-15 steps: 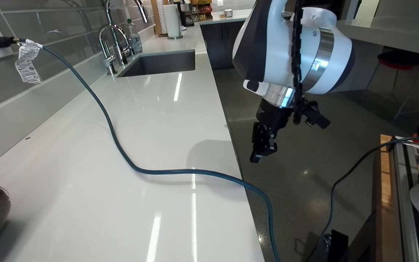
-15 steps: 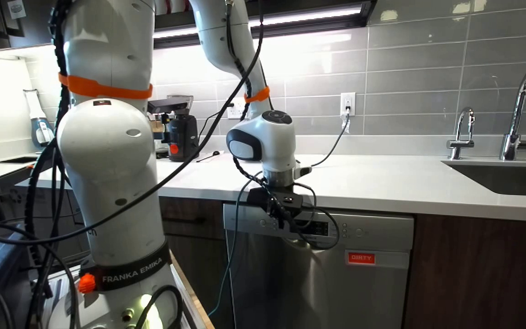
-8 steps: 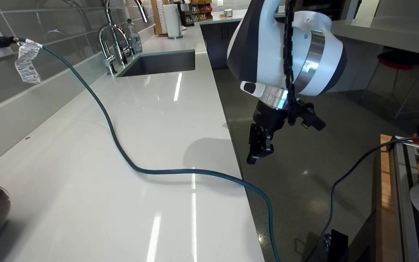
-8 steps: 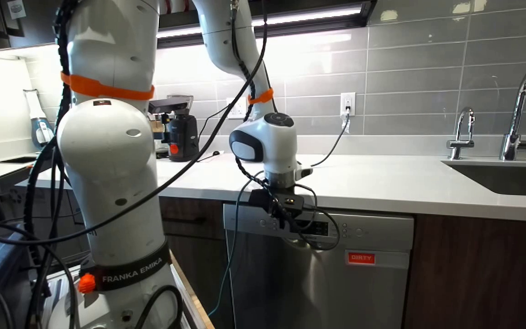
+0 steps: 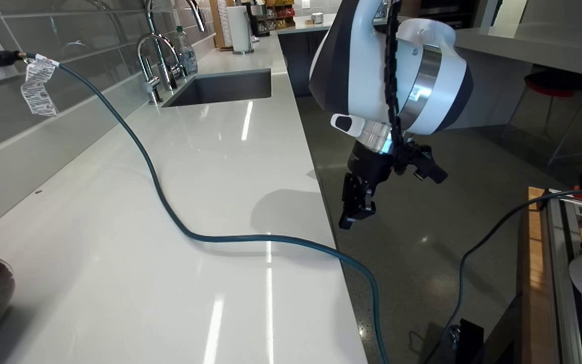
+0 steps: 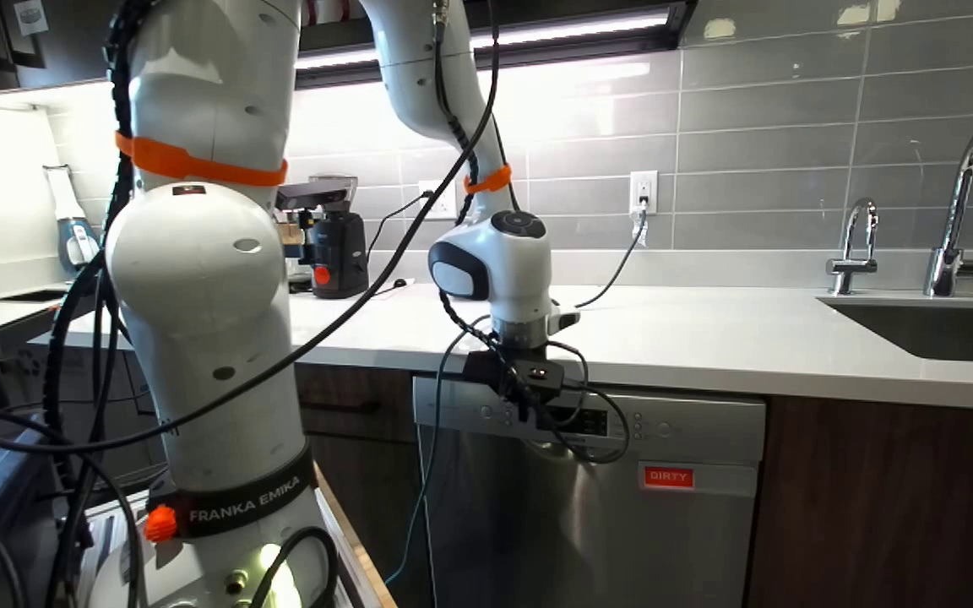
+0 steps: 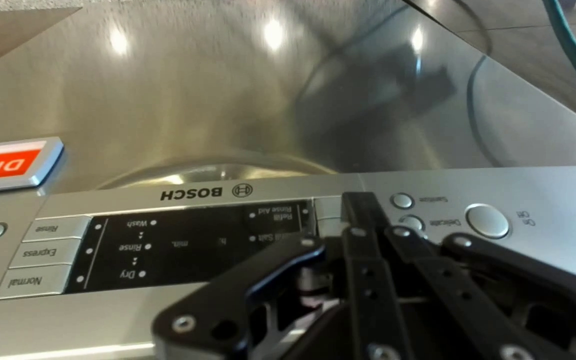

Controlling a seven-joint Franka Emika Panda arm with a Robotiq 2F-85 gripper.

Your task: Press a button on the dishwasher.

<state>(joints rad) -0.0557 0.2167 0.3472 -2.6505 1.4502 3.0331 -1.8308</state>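
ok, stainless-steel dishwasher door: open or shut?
Shut: in an exterior view, the stainless-steel dishwasher door stands upright, close under the white countertop.

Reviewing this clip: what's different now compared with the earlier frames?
In an exterior view, the claw has shifted slightly toward the picture's left, nearer the edge of the counter, and a touch lower. Nothing was taken hold of or let go. The dishwasher, its DIRTY sign and the teal cable across the counter stayed put.

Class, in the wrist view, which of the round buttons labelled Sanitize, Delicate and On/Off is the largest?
The On/Off button: its round face is plainly wider than the Sanitize button and the Delicate button.
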